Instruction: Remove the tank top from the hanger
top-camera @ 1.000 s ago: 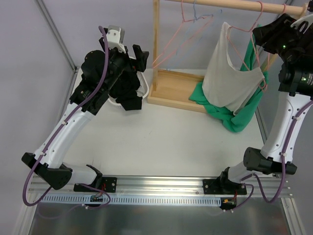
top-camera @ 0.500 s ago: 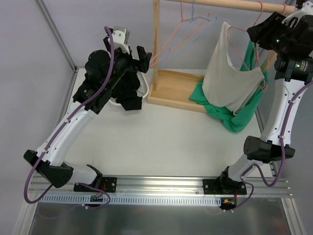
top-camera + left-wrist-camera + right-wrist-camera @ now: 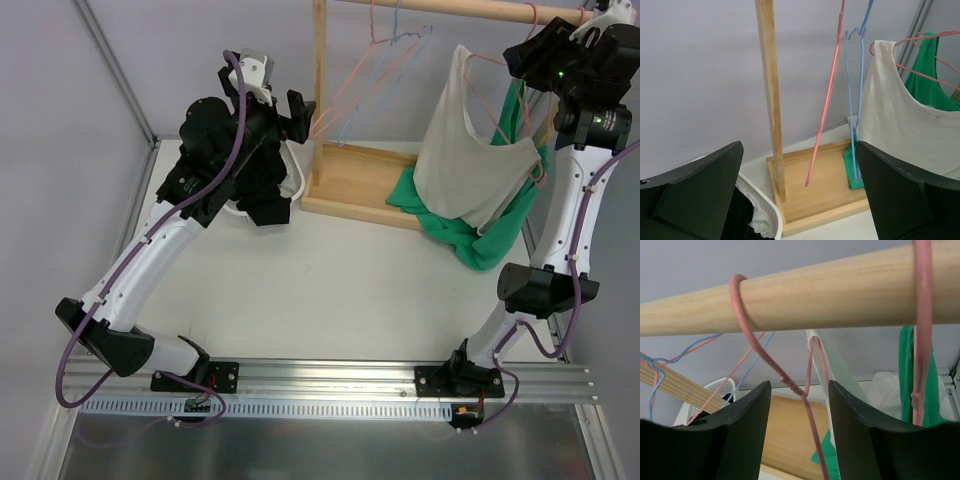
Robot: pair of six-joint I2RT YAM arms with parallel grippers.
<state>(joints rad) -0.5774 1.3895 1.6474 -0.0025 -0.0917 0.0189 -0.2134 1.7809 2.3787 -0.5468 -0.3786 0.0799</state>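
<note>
One wooden rack [image 3: 360,188] is counted, with one rail [image 3: 850,292]. Four wire hangers are hung from the rack: three pink, one blue. Two are bare, at the rack's post end: one bare pink hanger [image 3: 822,107] and one blue hanger [image 3: 863,95]. Two are loaded, at the rack's other end: one loaded pink hanger [image 3: 760,352] with one cream tank top [image 3: 465,150], and one second pink hanger [image 3: 922,300] with one green garment [image 3: 480,245]. One white basket [image 3: 765,215] is set beside the rack's base. Two grippers are counted: left gripper [image 3: 296,112] by the rack's post, right gripper [image 3: 799,400] at its rail.
</note>
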